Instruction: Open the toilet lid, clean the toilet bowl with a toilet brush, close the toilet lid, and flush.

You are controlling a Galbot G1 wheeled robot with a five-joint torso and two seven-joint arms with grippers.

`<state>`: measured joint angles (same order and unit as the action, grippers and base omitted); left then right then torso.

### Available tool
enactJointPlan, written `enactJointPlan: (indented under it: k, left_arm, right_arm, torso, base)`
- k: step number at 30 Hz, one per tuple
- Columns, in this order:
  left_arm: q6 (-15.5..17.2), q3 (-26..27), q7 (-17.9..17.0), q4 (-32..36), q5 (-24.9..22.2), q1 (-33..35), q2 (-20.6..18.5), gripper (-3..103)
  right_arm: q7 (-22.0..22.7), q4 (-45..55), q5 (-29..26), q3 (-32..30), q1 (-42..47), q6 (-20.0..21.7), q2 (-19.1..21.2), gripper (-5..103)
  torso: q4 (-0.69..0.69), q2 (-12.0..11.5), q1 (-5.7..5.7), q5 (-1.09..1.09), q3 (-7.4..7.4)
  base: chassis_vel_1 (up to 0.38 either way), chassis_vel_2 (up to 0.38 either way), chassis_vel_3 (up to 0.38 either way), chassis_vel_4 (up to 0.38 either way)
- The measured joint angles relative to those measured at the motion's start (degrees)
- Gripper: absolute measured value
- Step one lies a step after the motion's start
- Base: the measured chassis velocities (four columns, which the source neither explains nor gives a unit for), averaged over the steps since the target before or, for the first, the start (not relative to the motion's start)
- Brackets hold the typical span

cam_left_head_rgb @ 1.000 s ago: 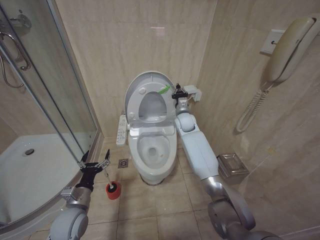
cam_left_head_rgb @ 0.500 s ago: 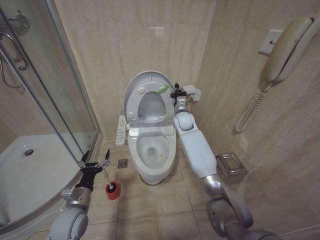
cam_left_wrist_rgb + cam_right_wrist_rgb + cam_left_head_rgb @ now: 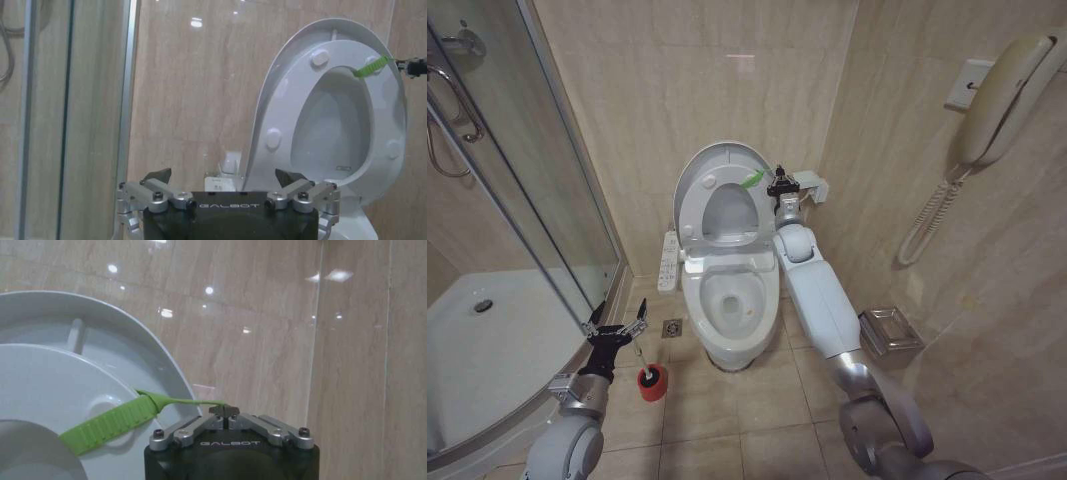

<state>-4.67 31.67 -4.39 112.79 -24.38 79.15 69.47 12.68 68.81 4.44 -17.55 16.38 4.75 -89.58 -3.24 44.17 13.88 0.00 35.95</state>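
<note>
Toilet lid [image 3: 712, 190] raised upright against wall at 12 o'clock, long axis vertical. Right tool [image 3: 783, 186] pinches its green strip [image 3: 110, 424]. Left tool [image 3: 614, 331] spread wide, empty, above toilet brush [image 3: 649, 376] at 8 o'clock.

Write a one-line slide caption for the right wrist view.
Right tool shut on the green strap of the raised toilet lid, against the tiled wall.

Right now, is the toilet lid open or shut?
Open. The toilet lid stands upright against the wall, the bowl uncovered; the right gripper pinches its green strap.
</note>
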Motion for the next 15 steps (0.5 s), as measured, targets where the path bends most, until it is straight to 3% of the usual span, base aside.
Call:
enactJointPlan:
  k: [15]
  left_arm:
    - [0.00,0.00,0.00,0.00,0.00,0.01,0.00,100]
  right_arm:
    - [-0.16,0.05,-0.06,-0.20,0.30,0.15,0.44,0]
  torso:
    - [0.02,0.00,0.01,0.00,0.01]
  base:
    - [-0.030,0.026,0.027,-0.027]
